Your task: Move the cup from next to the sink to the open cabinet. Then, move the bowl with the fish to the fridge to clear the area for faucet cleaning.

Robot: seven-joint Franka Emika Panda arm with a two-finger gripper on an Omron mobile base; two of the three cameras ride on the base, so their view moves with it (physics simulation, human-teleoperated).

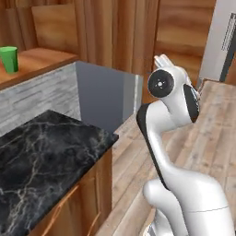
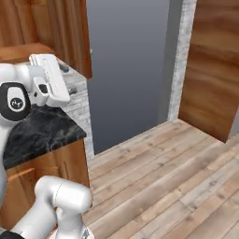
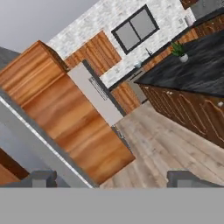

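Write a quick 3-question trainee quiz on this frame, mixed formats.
1. True or false: the cup stands upright on a wooden shelf.
2. The fingers are: A) shut on the cup, B) open and holding nothing, C) shut on a bowl.
3. Fill in: the counter beside the arm is black ____.

Key: 1 true; 2 B; 3 marble.

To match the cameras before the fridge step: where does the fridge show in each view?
Left base view: the fridge sits at the upper right edge, beyond the arm.
Hand view: the fridge lies tilted, left of centre, against a tall wooden panel.
Shared landmark: the plank floor, seen in all three views.
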